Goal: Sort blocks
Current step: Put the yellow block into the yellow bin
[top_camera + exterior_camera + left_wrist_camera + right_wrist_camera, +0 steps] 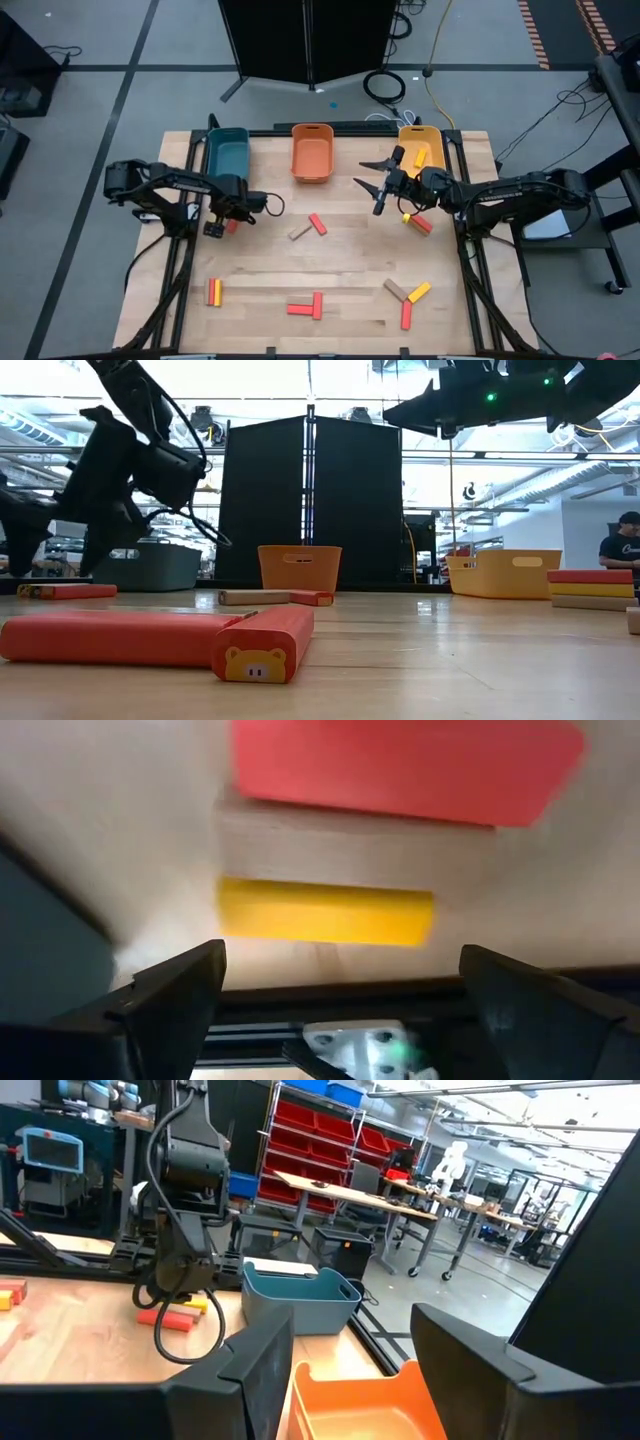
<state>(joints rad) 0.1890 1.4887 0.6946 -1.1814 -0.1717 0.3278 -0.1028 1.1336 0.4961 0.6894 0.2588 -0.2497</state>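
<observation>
Left gripper (213, 229) hangs wide open at mid-left of the high view, over a red block (405, 765) and yellow block (325, 912); they look light, rigid, slick; pinch the long sides

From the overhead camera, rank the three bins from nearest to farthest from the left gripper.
1. Teal bin, at the table's far left, just beyond the left gripper.
2. Orange bin, far edge, middle.
3. Yellow bin, far right, beside the right gripper.
</observation>
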